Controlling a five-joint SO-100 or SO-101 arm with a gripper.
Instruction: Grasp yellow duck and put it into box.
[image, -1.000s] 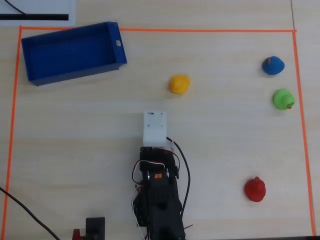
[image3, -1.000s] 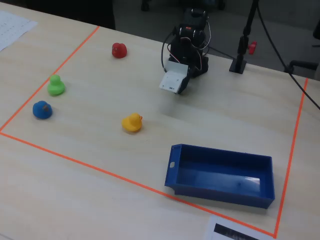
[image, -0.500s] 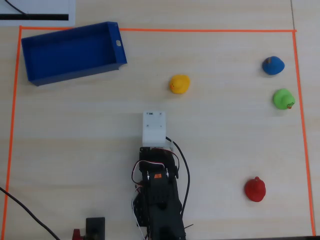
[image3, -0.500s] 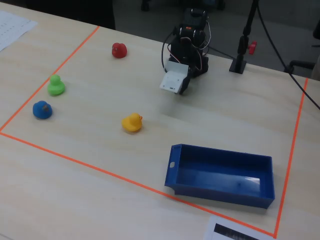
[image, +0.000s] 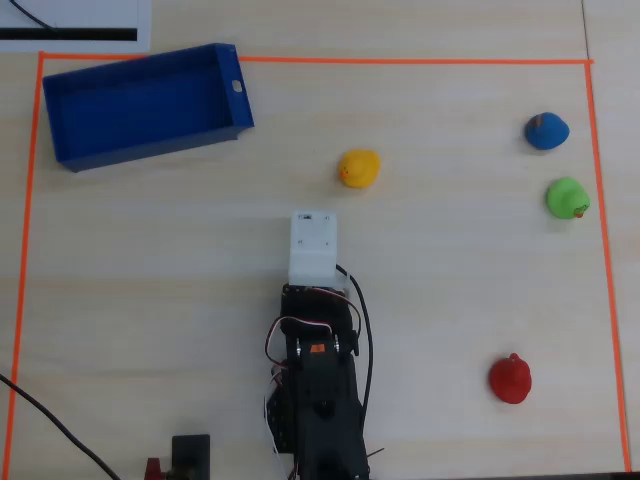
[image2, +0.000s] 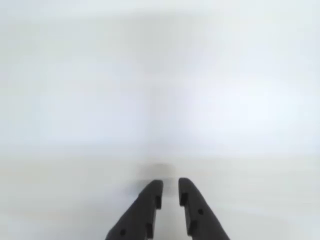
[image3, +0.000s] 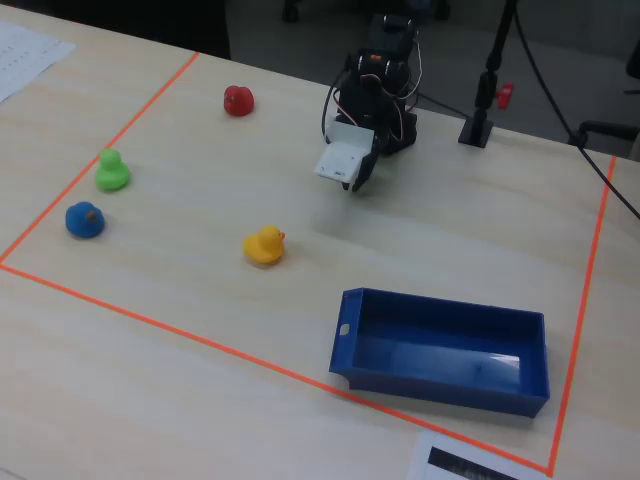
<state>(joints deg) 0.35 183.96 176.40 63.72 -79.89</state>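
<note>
The yellow duck (image: 359, 168) sits on the pale wooden table, a short way ahead and slightly right of the arm in the overhead view; it also shows in the fixed view (image3: 265, 245). The blue box (image: 140, 105) lies at the top left in the overhead view and at the front right in the fixed view (image3: 440, 380), and holds nothing. My gripper (image2: 170, 184) points down over bare table, clear of the duck. Its two dark fingers stand a narrow gap apart with nothing between them. In the overhead view the white wrist housing (image: 313, 245) hides the fingers.
A blue duck (image: 546, 131), a green duck (image: 567, 198) and a red duck (image: 510, 379) sit along the right side in the overhead view. Orange tape (image: 400, 61) frames the work area. A black stand (image3: 478, 128) and cables are by the arm's base.
</note>
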